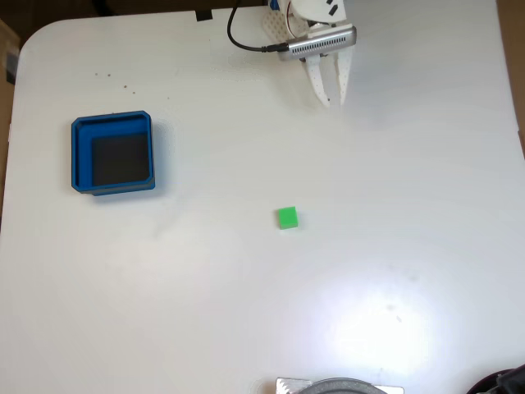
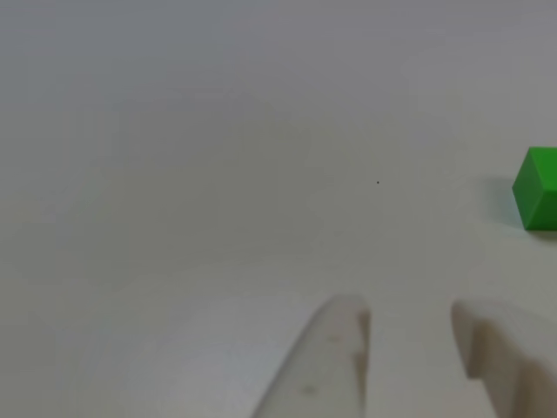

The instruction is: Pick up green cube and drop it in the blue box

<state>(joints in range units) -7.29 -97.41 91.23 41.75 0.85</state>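
Observation:
The green cube [image 1: 287, 217] lies alone near the middle of the white table [image 1: 394, 180]; in the other view the green cube [image 2: 538, 188] is cut by the right edge. The blue box [image 1: 113, 153] sits at the left, its dark floor bare. My white gripper [image 1: 334, 101] hangs at the top of the fixed view, well above and slightly right of the cube, fingers a little apart with nothing between them. In the other view the gripper [image 2: 409, 322] enters from the bottom, open, the cube off to its upper right.
A black cable [image 1: 242, 37] loops beside the arm's base at the top edge. A grey round object [image 1: 340, 386] sits at the bottom edge. The table's rounded corner is at the upper left.

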